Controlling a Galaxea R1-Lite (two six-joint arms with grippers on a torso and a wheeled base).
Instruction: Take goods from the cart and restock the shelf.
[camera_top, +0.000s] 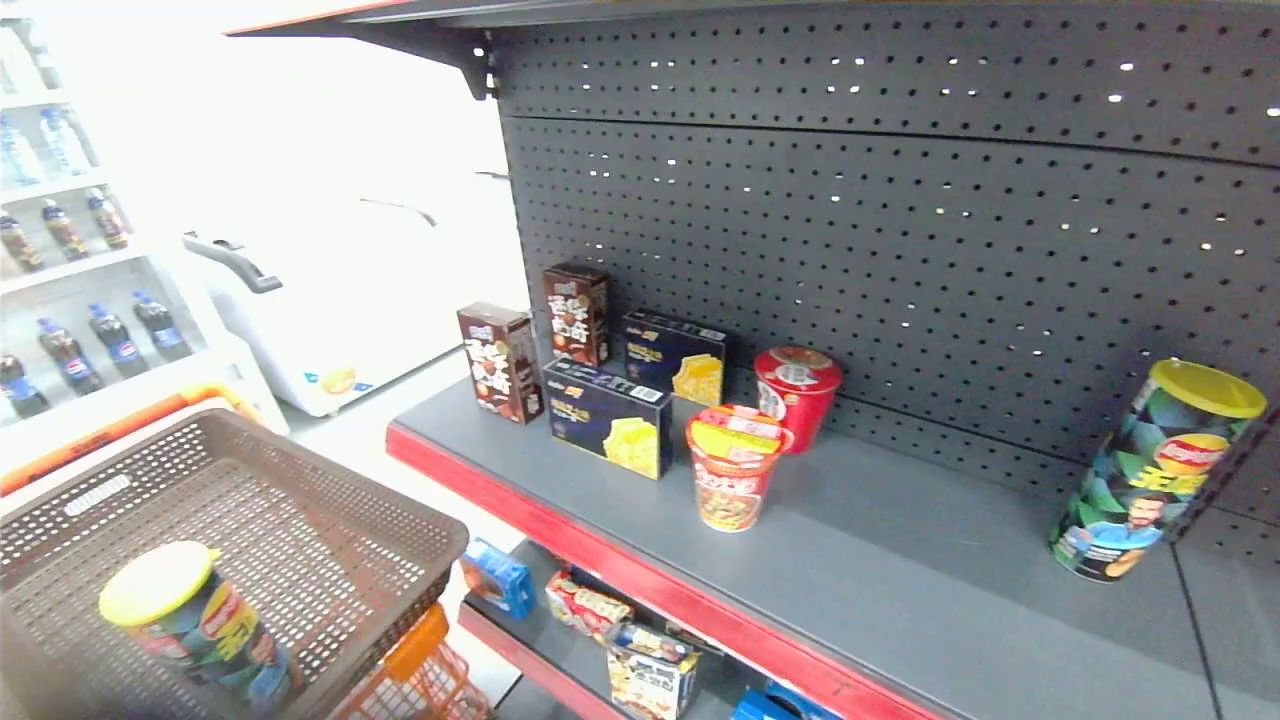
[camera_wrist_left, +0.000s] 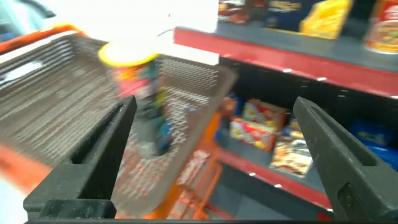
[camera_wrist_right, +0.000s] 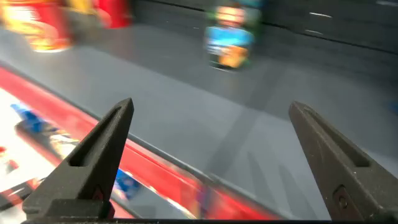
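A chip can with a yellow lid (camera_top: 195, 628) stands in the brown perforated cart basket (camera_top: 330, 520) at the lower left. In the left wrist view the same can (camera_wrist_left: 142, 102) rises ahead of my left gripper (camera_wrist_left: 217, 155), which is open and empty, a short way off from it. A second, matching chip can (camera_top: 1155, 470) stands on the grey shelf (camera_top: 900, 570) at the right, against the pegboard. My right gripper (camera_wrist_right: 214, 158) is open and empty above the shelf's front part, with that can (camera_wrist_right: 230, 36) farther back.
Two brown boxes (camera_top: 500, 362), two dark blue boxes (camera_top: 610, 417) and two noodle cups (camera_top: 733, 466) stand on the shelf's left half. The shelf has a red front edge (camera_top: 560, 535). A lower shelf holds several packs (camera_top: 590, 605). A drinks fridge (camera_top: 70, 300) stands at the far left.
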